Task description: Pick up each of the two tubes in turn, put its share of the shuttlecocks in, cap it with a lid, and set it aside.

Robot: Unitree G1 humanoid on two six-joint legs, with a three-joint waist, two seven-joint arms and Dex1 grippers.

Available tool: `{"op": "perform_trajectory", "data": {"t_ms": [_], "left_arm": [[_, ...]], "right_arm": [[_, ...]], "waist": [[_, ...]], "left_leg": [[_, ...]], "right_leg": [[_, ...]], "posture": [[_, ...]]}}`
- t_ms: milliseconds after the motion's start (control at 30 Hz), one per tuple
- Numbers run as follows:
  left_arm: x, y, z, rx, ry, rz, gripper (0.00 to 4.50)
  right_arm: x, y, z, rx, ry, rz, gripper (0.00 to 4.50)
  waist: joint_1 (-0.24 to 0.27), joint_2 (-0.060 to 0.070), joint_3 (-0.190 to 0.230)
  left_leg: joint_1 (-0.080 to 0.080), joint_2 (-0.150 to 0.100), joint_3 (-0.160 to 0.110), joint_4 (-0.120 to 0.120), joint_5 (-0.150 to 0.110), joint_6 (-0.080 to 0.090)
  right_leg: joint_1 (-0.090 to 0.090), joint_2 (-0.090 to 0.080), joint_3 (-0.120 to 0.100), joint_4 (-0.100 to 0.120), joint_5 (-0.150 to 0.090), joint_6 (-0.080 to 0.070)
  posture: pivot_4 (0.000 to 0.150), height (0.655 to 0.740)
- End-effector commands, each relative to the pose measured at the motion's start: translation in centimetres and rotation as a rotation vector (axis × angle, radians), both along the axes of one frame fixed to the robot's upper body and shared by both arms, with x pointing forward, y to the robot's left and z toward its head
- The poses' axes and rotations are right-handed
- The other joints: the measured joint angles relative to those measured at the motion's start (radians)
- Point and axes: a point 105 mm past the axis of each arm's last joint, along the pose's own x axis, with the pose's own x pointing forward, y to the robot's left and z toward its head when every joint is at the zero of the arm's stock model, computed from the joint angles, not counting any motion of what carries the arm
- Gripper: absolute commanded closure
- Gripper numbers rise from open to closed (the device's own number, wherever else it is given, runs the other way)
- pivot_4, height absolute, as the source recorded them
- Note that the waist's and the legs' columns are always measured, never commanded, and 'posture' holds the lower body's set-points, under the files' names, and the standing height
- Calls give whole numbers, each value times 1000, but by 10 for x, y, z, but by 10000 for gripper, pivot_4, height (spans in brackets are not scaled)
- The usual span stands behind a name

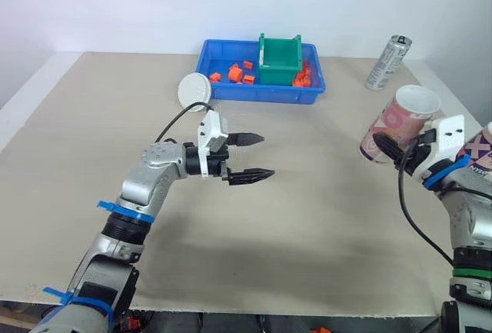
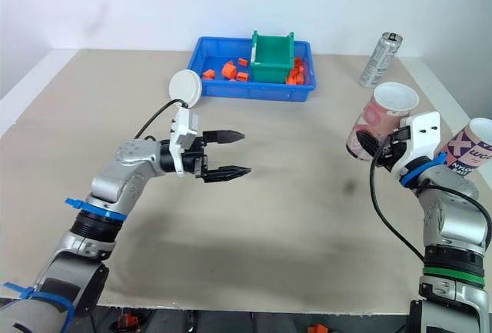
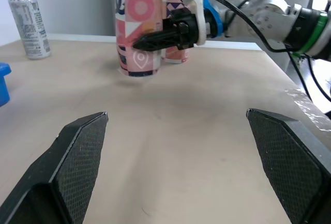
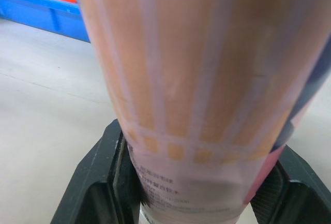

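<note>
The right gripper (image 1: 387, 148) has its fingers (image 4: 98, 177) closed on the lower part of the pink tube (image 1: 401, 120), at the right side of the worktop (image 1: 307, 233). The tube leans a little, its mouth open at the top, and I cannot tell whether its base touches the worktop. The second tube (image 2: 470, 144) is just beside it, further right. The left gripper (image 1: 257, 156) hovers over the middle-left of the worktop, fingers wide open and empty. A white lid (image 1: 194, 88) sits near the left corner of the blue tray (image 1: 265, 96) at the far edge. The tray holds a green bin (image 1: 279, 60) and orange pieces (image 1: 234, 71), and a can (image 1: 388, 62) stands to its right. The tube looks like thin printed card, so it is likely light and hollow, easy to dent under a hard squeeze, and smooth enough to slip. The hold near the base seems sound, since the bottom probably stiffens the wall there and the mouth stays free for filling. Pressure should be modest.
</note>
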Motion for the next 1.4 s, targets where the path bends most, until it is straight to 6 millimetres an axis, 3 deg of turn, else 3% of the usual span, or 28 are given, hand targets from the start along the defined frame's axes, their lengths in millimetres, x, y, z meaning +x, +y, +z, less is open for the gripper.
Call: {"op": "perform_trajectory", "data": {"t_ms": [33,233,400,633,800,1000,1100,1200,1267,1400], "left_arm": [[0,-6,12,-17,-48,-12,0],[-3,-9,14,-24,-51,-31,0],[-6,-10,18,-29,-60,-39,0],[-7,-9,21,-31,-66,-42,0],[-10,-6,17,-13,-61,-55,0],[-10,17,11,21,-39,12,0],[-7,46,3,31,30,130,0],[2,74,-10,52,79,303,0],[7,89,-23,99,106,402,0],[2,121,-44,124,165,536,0]], "right_arm": [[-4,-17,10,20,-52,-64,18769],[-7,-23,-17,47,30,-80,18769],[-10,-28,-31,26,82,-84,647],[-16,-33,-39,7,138,-87,222],[-32,-28,-50,-22,218,-12,222],[-58,-37,-42,-60,285,37,222],[-72,9,-14,-51,213,277,222],[-81,55,-3,18,174,465,222],[-84,75,-5,64,171,541,222],[-80,104,-30,119,223,614,222]], "waist": [[0,0,0],[0,0,0],[-1,0,0],[-4,1,0],[-8,1,0],[-10,2,0],[-18,3,0],[-26,3,0],[-25,2,1],[-16,-1,0]], "left_leg": [[0,0,0,0,0,0],[0,0,0,0,0,0],[1,0,0,1,0,0],[1,0,0,1,0,0],[1,-1,0,1,0,0],[2,-1,0,1,0,0],[2,0,0,0,0,0],[3,0,0,-1,0,0],[4,1,-1,0,0,0],[4,0,-1,1,1,0]], "right_leg": [[0,0,0,0,0,0],[0,0,0,0,0,0],[2,0,0,0,0,1],[1,0,0,0,0,1],[1,0,1,0,0,2],[2,0,1,0,0,2],[2,0,1,0,-1,1],[2,1,1,1,0,1],[3,1,1,1,0,1],[4,0,1,0,0,0]], "posture": [[1500,7309],[1500,7309],[1500,7309],[1500,7309],[1500,7309],[1500,7309],[1500,7309],[1500,7309],[1500,7309],[1500,7309]]}}
